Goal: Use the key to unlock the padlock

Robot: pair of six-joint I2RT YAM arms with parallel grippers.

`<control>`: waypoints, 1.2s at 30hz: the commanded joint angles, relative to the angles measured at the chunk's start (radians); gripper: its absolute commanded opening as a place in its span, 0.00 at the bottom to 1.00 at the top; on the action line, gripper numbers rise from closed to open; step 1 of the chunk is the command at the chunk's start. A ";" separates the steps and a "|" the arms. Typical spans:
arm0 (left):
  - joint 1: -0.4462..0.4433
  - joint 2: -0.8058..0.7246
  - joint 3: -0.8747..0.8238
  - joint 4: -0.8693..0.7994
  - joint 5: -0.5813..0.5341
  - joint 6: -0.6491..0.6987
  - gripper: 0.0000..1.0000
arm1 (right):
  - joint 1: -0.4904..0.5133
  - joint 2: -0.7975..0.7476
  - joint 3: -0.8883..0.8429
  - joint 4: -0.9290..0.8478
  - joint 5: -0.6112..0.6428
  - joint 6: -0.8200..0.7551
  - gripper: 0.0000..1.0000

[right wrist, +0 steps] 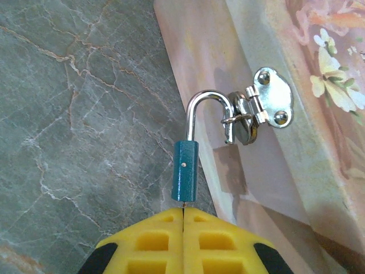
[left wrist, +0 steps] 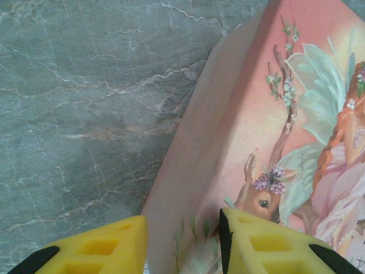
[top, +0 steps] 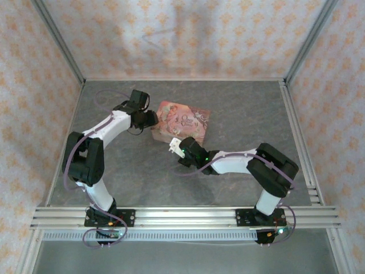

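Overhead and wrist views of two arms at a pink tin (top: 185, 120) lying on the grey marbled table (top: 239, 108).

The left gripper (left wrist: 182, 237) straddles one corner edge of the tin. Its yellow fingers (left wrist: 108, 248) stand apart, one on the table side of the pale side wall and the other over the printed lid. Whether they press the tin cannot be told.

The right gripper (right wrist: 183, 214) sits at the tin's near wall, its fingers together along a single seam. From that seam a thin dark sliver, apparently the key (right wrist: 183, 204), runs straight up into the underside of the padlock (right wrist: 185, 170).

The padlock's teal body hangs just in front of the tin's wall, directly above the fingertips. Its metal shackle (right wrist: 202, 97) arches over to the staple of the chrome hasp (right wrist: 268, 103). There the shackle's short leg passes through the staple and ends clear of the body.

In the overhead view the left gripper (top: 149, 119) is at the tin's left corner, and the right gripper (top: 175, 146) is at its near edge.
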 commanded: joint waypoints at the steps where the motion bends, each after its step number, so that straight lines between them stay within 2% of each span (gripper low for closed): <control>1: 0.013 0.006 0.024 -0.031 -0.047 0.031 0.39 | 0.010 -0.016 0.004 0.037 0.001 -0.014 0.00; 8: 0.013 0.044 -0.003 0.028 0.095 0.024 0.35 | 0.010 0.002 0.019 0.068 -0.003 -0.034 0.00; 13: 0.010 0.044 -0.028 0.048 0.126 0.009 0.34 | 0.010 0.030 0.070 0.047 -0.031 -0.061 0.00; 26: 0.008 0.042 -0.043 0.059 0.137 0.002 0.34 | 0.011 0.061 0.115 0.055 -0.049 -0.021 0.00; 32: 0.010 -0.011 -0.059 0.064 0.100 -0.013 0.35 | 0.031 0.016 0.082 0.062 -0.072 0.034 0.00; 36: 0.018 -0.060 -0.067 0.056 0.067 -0.018 0.37 | 0.038 -0.066 0.033 0.073 -0.088 0.089 0.00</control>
